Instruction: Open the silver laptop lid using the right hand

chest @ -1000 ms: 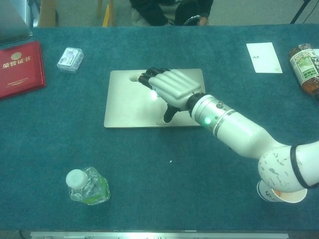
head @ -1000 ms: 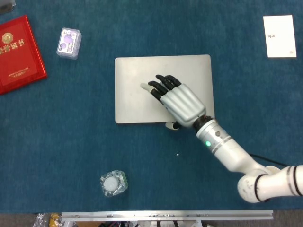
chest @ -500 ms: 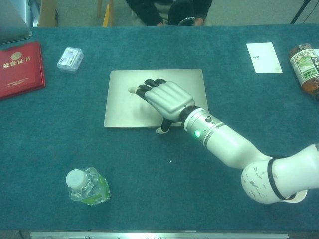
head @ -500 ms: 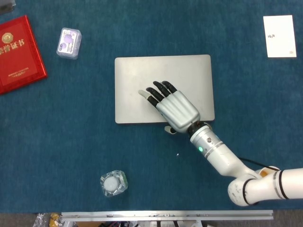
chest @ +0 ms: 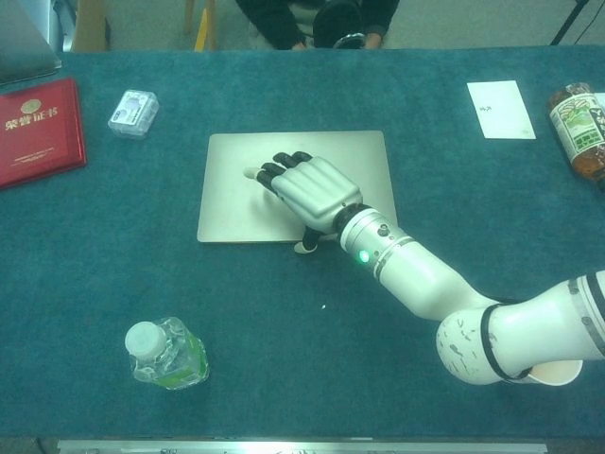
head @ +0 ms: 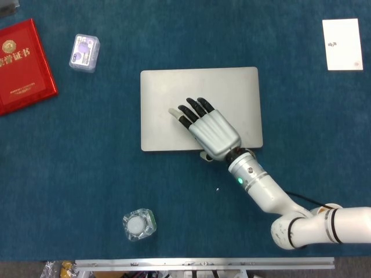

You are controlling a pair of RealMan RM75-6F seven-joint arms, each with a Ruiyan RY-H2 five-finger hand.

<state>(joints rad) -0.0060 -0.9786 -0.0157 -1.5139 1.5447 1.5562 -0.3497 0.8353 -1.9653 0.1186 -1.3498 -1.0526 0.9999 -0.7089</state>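
Note:
The silver laptop (head: 174, 92) (chest: 236, 189) lies flat and closed in the middle of the blue table. My right hand (head: 207, 128) (chest: 310, 190) lies palm down on the lid near its front edge, fingers (head: 188, 112) stretched out over the lid. Its thumb (head: 206, 154) (chest: 305, 245) hangs at the laptop's front edge; I cannot tell whether it hooks under the lid. The hand holds nothing. My left hand shows in neither view.
A red certificate book (head: 22, 65) and a small plastic box (head: 84, 52) lie at the far left. A water bottle (head: 138, 225) stands near the front. A white card (head: 342, 44) and a tea bottle (chest: 579, 128) are at the right; a paper cup (chest: 548, 375) hides under my arm.
My right hand slid back toward the laptop's front edge, and the thumb dropped to the lid's front rim. The lid stays closed.

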